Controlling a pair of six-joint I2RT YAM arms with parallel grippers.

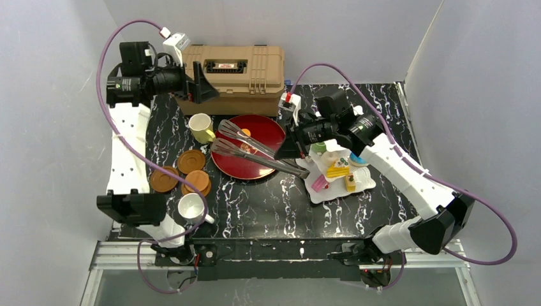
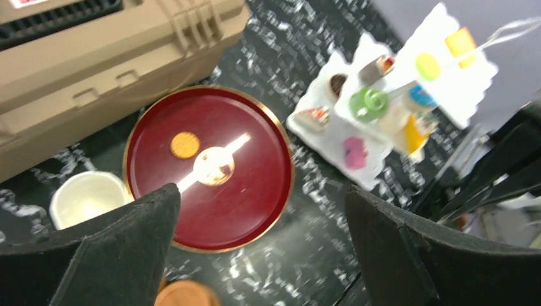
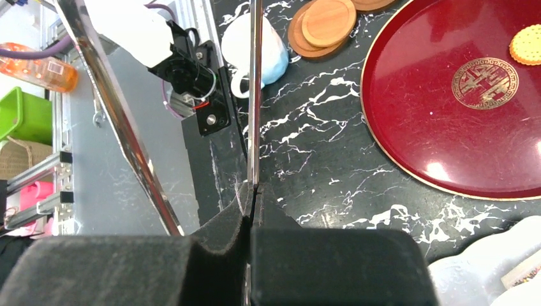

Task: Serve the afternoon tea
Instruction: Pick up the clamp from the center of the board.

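My right gripper [image 1: 290,150] [image 3: 254,188] is shut on one arm of the metal tongs [image 1: 255,150] [image 3: 254,95], which reach out over the red tray; the other arm splays to the left. A white tiered stand [image 1: 332,195] [image 2: 459,83] behind that gripper carries small cakes, among them a green doughnut [image 2: 368,102] and a pink cake [image 1: 319,183]. One round biscuit [image 2: 185,145] [image 3: 527,44] lies on the tray. The pale-yellow mug [image 1: 201,127] and white mug [image 1: 191,207] stand at the left with brown saucers [image 1: 191,161] between them. My left gripper [image 1: 198,83] [image 2: 261,194] hangs open and empty, high by the case.
A tan plastic case [image 1: 236,70] fills the back of the table, behind the dark-red tray [image 1: 239,164]. The black marbled tabletop ends at a metal rail near the arm bases [image 1: 274,252]. Grey walls close in on both sides.
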